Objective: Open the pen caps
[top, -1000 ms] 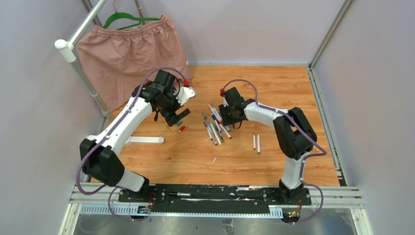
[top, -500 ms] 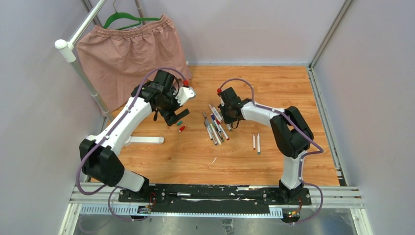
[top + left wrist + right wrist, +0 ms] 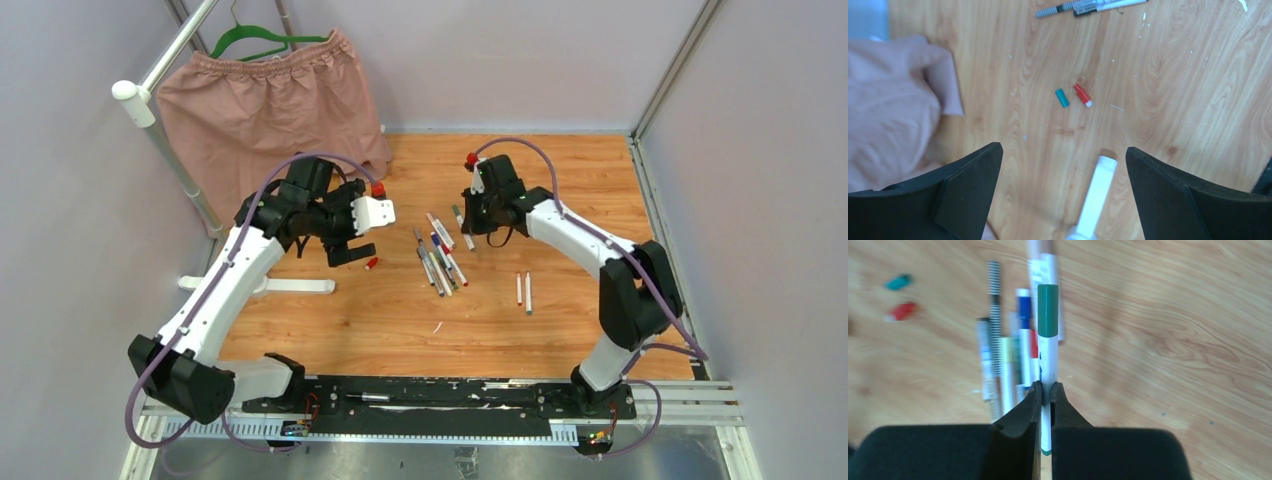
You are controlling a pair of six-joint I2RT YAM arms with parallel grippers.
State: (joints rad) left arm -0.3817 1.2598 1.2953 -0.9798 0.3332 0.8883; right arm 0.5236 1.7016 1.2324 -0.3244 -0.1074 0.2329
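Observation:
My right gripper (image 3: 1046,387) is shut on the white barrel of a pen (image 3: 1048,357) whose green cap (image 3: 1048,310) is still on. In the top view this pen (image 3: 461,214) hangs at the right gripper (image 3: 472,222), above the boards and behind the pile of pens (image 3: 440,262). Two loose caps lie on the wood, one teal (image 3: 1062,97) and one red (image 3: 1082,95). My left gripper (image 3: 1063,150) stands wide open above the floor near them, with nothing between its fingers. From above, the left gripper (image 3: 350,252) sits beside the red cap (image 3: 371,263).
A long white bar (image 3: 290,286) lies at the left, its end under the left gripper (image 3: 1096,195). Two more pens (image 3: 523,290) lie apart to the right. A pink cloth (image 3: 260,110) hangs on a rack (image 3: 170,150) at the back left.
The right gripper shut on the green-capped pen and carried it almost straight up. The left arm swung slightly left, its gripper staying open.

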